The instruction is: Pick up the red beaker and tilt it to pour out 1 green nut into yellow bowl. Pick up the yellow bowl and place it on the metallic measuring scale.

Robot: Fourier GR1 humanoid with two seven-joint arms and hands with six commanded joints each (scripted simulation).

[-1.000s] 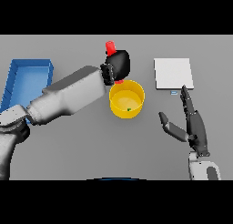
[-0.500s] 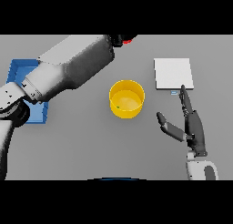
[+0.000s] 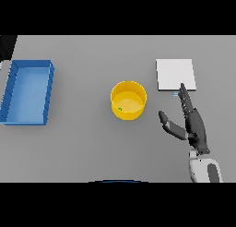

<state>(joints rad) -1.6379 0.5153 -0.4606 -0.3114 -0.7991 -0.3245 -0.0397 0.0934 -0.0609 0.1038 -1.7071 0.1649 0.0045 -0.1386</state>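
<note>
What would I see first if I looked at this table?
First the bright yellow bowl in the middle of the grey table, with a tiny green nut inside near its left wall. Next the big blue tray at the left edge, and the pale square scale up on the right. Just below the scale the robot's dark right hand is open, fingers pointing toward it.
</note>
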